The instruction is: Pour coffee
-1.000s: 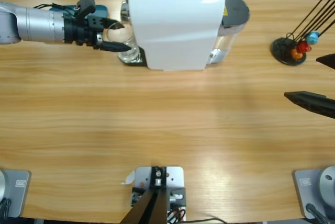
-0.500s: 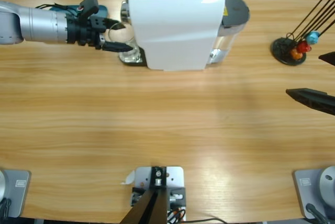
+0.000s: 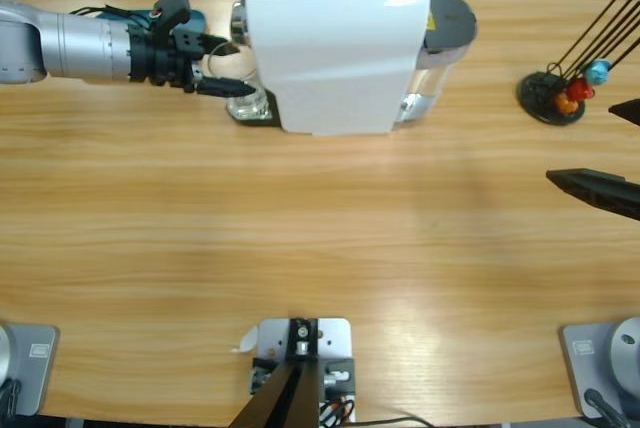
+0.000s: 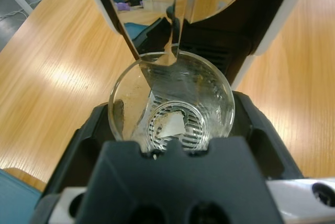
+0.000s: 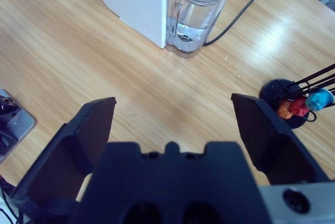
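your left gripper (image 3: 228, 68) sits at the upper left of the high view, jaws spread either side of the clear glass tumbler (image 4: 171, 100) that stands on the drip grate under the spout of the white coffee machine (image 3: 335, 43). the jaws look to be around the glass with a little room still showing on each side in the left wrist view – i judge it no longer clamped, though contact on the hidden lower wall can't be ruled out

for this step, keep the wrist level and the jaws open, so the glass doesn't skate on the grate. leave it there and draw the empty gripper straight back toward the left edge of the frame before lifting – the spout hangs close over the rim and could catch it

no coffee shows in the glass in the wrist view; it looks empty. it sits directly between the jaws, just ahead of the gripper's body

your right gripper (image 5: 171, 116) hangs wide open over bare table (image 3: 320, 238) at the right edge, holding nothing, well apart from the machine, with the capsule stand (image 5: 298, 103) near its right jaw
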`<state>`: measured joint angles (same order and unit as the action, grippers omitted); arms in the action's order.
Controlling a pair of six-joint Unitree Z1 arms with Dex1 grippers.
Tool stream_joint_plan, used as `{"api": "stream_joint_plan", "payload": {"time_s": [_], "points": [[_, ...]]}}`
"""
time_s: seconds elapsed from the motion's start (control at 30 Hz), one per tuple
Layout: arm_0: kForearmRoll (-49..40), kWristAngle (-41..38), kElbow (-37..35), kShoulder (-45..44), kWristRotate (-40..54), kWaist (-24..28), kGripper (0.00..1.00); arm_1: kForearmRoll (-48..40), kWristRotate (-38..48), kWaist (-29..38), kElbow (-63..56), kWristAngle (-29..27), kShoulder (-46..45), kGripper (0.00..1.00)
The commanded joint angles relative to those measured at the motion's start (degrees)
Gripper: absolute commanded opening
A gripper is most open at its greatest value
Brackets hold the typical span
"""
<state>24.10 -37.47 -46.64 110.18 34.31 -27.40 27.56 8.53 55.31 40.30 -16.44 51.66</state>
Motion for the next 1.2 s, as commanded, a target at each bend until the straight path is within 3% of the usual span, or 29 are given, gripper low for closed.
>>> {"api": "stream_joint_plan", "payload": {"time_s": [0.03,0.27,0.57,0.8,0.87,0.97,1.0,1.07,1.2], "points": [[-0.37,1.3,-0.89,3.0,-1.35,-0.55,0.999,0.35,-0.71,0.59,-0.72,-0.52,-0.93,0.977],[-0.31,0.4,-0.7,2.7,-2.26,0.01,1.0,0.39,-0.71,0.59,-0.57,-0.61,-0.94,0.977],[0.44,-3.8,8.14,-8.04,-2.4,3.04,1.0,-0.49,-1.33,0.59,-0.05,-0.42,0.5,0.982],[0.34,9.15,16.14,-17.79,-4.56,4.72,1.0,-0.14,-1.38,0.59,2.62,-0.43,1.04,0.968],[0.21,10.79,18.95,-22.33,-9.31,4.9,1.0,0.09,-1.36,0.59,3.93,-0.43,1.96,0.822],[-4.5,15.6,21.5,-31.07,-17.73,1.95,1.0,2.16,-1.54,0.24,9.02,-0.86,6.3,0.047],[-8.1,17.45,21.38,-33.61,-20.12,0.33,1.0,2.32,-1.77,-0.71,11.27,-0.8,8.2,0.0],[-14.97,21.02,21.22,-37.74,-24.41,-2.03,1.0,2.18,-1.64,-2.68,16.16,1.52,11.5,0.0],[-21.85,21.69,21.52,-45.22,-26.61,-6.53,1.0,5.69,-3.17,-13.47,29.82,13.17,24.05,0.0]]}}
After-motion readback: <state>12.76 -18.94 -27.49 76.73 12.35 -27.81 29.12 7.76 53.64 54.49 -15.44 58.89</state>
